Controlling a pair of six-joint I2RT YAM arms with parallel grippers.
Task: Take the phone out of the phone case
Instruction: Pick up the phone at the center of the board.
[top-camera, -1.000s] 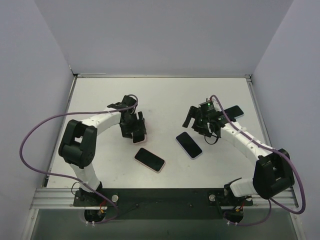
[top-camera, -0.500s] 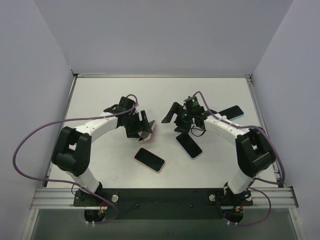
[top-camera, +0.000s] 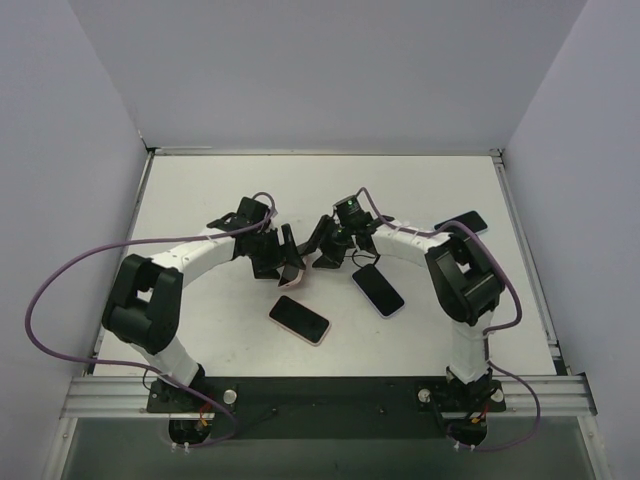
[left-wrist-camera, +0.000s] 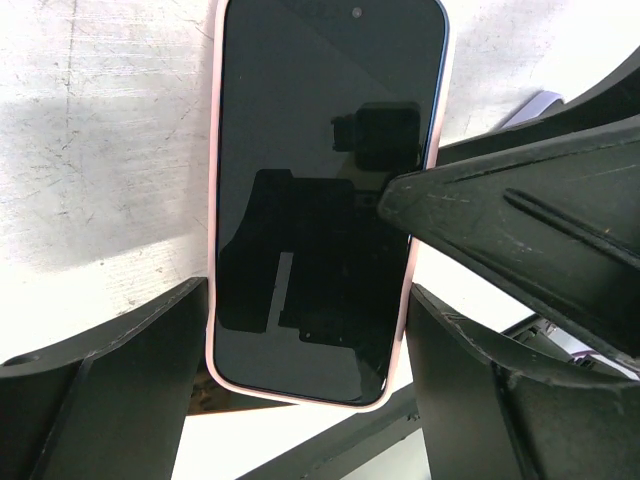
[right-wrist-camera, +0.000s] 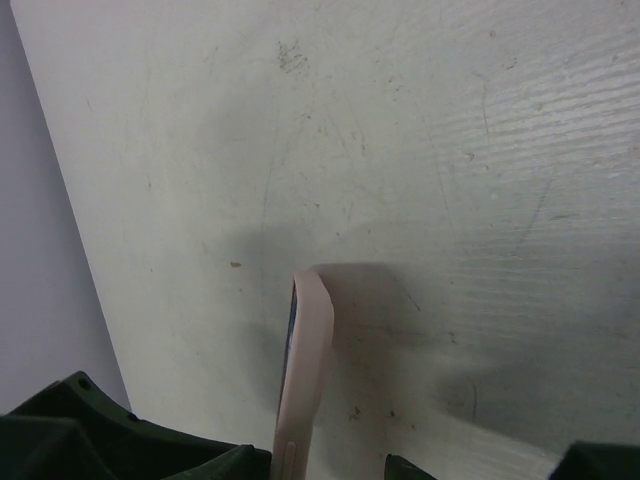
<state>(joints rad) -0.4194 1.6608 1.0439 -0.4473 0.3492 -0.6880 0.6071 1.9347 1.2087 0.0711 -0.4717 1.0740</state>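
Observation:
A phone (left-wrist-camera: 320, 150) with a dark screen sits in a pink phone case (left-wrist-camera: 212, 250). My left gripper (left-wrist-camera: 308, 300) is shut across the case's width near its bottom end and holds it tilted above the table (top-camera: 200, 200). In the top view my right gripper (top-camera: 322, 250) meets the left gripper (top-camera: 283, 258) at mid-table. One right finger (left-wrist-camera: 520, 220) lies across the screen's right side. In the right wrist view the case (right-wrist-camera: 310, 340) is seen edge-on between the jaws of my right gripper (right-wrist-camera: 320, 465). One jaw is against it and a gap shows on the other side.
Another pink-cased phone (top-camera: 299, 319) lies flat nearer the front. A pale-cased phone (top-camera: 378, 289) lies just right of my grippers. A dark phone (top-camera: 460, 224) rests at the far right. Walls enclose the table on three sides.
My right arm has swung left from the dark phone to the held phone, and its jaws have narrowed around the phone's edge. The left gripper has shifted slightly right with the phone.

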